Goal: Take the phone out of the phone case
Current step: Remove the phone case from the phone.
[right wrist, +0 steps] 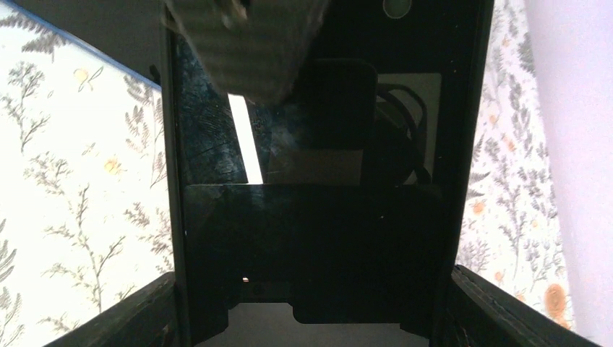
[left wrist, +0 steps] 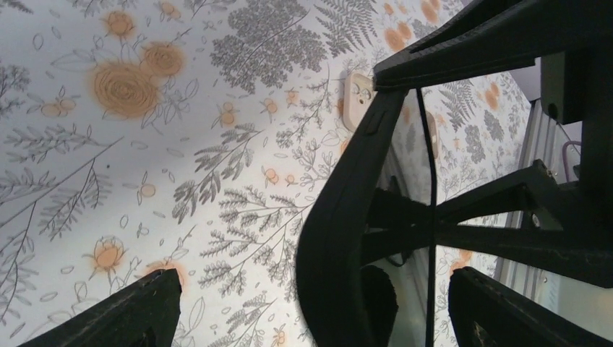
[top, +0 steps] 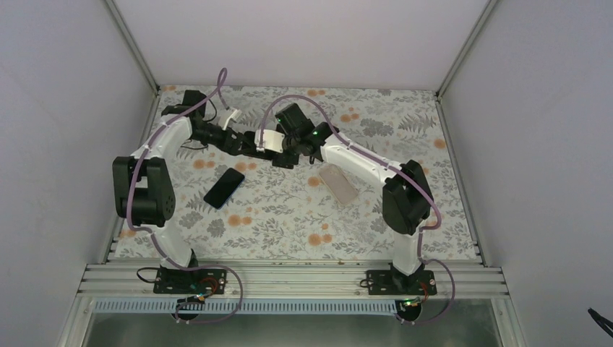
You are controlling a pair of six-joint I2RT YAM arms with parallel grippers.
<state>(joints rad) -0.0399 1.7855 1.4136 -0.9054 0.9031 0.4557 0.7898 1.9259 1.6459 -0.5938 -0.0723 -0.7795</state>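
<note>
My right gripper [right wrist: 311, 314] is shut on the phone [right wrist: 318, 238], its fingers pressing on the two long edges, and the glossy black screen fills the right wrist view. It holds the phone above the mat at the back centre [top: 283, 159]. My left gripper [left wrist: 311, 311] is open wide, and the phone [left wrist: 340, 238] stands edge-on between its fingers without touching them. In the top view the left gripper [top: 254, 144] meets the right gripper [top: 288, 153] there. The translucent phone case [top: 338, 182] lies empty on the mat to the right, and it also shows in the left wrist view [left wrist: 357, 97].
A second bare black phone [top: 224, 187] lies on the flowered mat [top: 289, 217] left of centre. Grey walls enclose the mat on three sides, with an aluminium rail [top: 289, 278] along the near edge. A black and white part of my left arm shows in the back left corner.
</note>
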